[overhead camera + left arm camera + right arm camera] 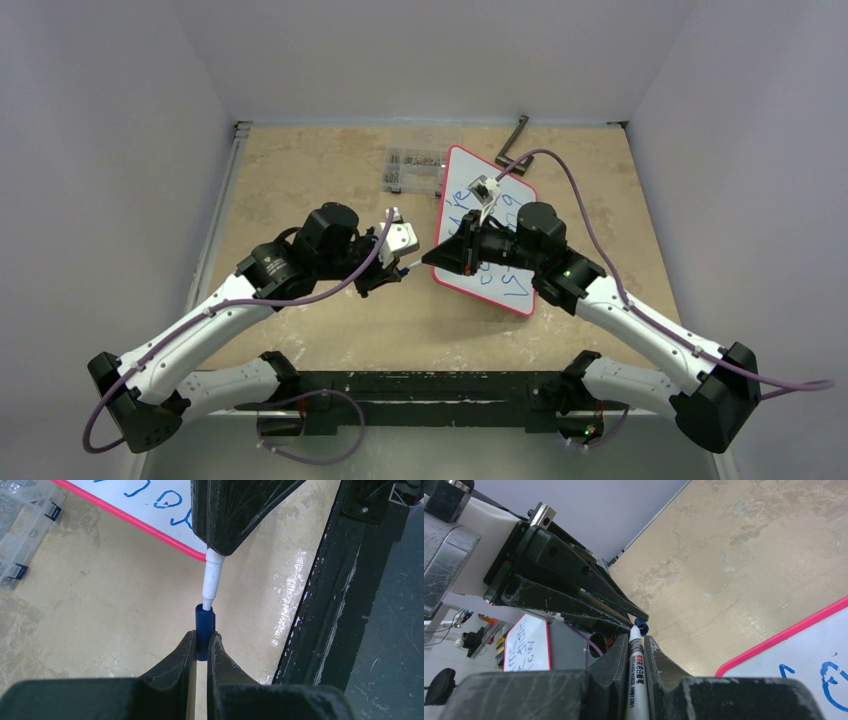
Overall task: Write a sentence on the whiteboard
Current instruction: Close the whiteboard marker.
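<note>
Whiteboard (458,185) is lying on the table (300,180), blue sentence (165,500) on it; likely light, stiff and slick. Beside its corner we are pinching the marker (637,675) in the right gripper (636,640) and the blue cap (204,625) in the left gripper (201,640).

At 6 o'clock, a blue cap (204,625) is clamped upright between the fingers of the left hand (201,640). From 12 o'clock, a white marker (212,580) is held by the right hand (222,540), its narrow end set at the cap's mouth. At 11 o'clock a red-framed corner of the whiteboard (130,520) is seen on the counter (100,605), with part of the blue sentence (165,500). A clear plastic box (20,525) lies at 10 o'clock.
</note>
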You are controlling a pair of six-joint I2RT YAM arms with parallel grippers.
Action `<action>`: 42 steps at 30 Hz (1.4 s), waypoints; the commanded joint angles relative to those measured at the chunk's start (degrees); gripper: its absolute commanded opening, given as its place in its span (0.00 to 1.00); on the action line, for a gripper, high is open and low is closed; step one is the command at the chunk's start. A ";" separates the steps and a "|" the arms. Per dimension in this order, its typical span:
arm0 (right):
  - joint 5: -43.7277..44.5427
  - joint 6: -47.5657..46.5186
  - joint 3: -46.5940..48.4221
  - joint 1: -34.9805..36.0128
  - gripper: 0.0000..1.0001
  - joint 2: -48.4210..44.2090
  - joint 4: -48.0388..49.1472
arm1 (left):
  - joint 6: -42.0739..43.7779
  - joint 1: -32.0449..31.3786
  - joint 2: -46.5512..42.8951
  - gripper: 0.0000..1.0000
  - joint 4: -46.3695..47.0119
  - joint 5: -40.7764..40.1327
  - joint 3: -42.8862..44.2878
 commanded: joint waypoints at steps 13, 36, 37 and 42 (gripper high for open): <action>2.48 -0.41 -1.19 0.27 0.00 -1.27 1.18 | -1.12 0.24 -0.31 0.00 2.72 0.23 2.34; -0.99 -2.99 1.80 3.76 0.00 6.04 0.34 | -1.60 0.25 1.78 0.00 2.88 1.75 4.09; -0.85 -3.13 1.96 3.99 0.00 6.26 0.25 | -1.60 0.21 1.71 0.00 2.88 1.67 4.09; -1.48 -3.31 2.77 4.80 0.00 7.75 0.00 | -1.72 0.21 1.85 0.00 3.15 1.83 4.09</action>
